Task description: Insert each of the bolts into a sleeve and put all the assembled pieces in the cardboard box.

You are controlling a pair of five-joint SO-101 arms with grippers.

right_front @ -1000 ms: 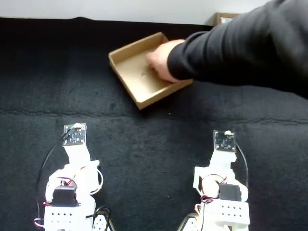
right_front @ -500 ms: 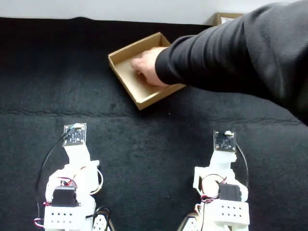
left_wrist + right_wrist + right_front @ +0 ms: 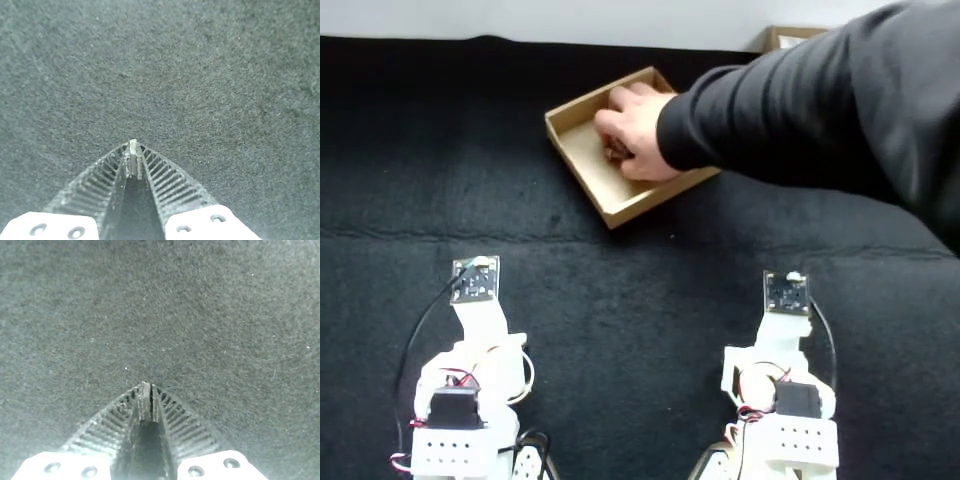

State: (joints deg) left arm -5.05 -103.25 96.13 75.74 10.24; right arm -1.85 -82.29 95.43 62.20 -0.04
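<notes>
The cardboard box point(image 3: 582, 165) sits tilted at the back middle of the black cloth. A person's hand point(image 3: 635, 130) in a dark sleeve is inside it, closed around something small and dark that I cannot make out. Both arms rest folded at the near edge, far from the box. My left gripper point(image 3: 133, 146) is shut with nothing in it, its tips just above the cloth. My right gripper point(image 3: 146, 386) is shut and empty over the cloth too. In the high view the left arm point(image 3: 475, 280) stands at the near left and the right arm point(image 3: 787, 292) at the near right.
A black cloth point(image 3: 650, 290) covers the table. A second small box point(image 3: 786, 37) pokes out at the back edge behind the person's sleeve point(image 3: 820, 110), which crosses the back right.
The person's hand has shifted inside the box, first to the left and then toward its far corner, closing over something dark. Both arms have kept still.
</notes>
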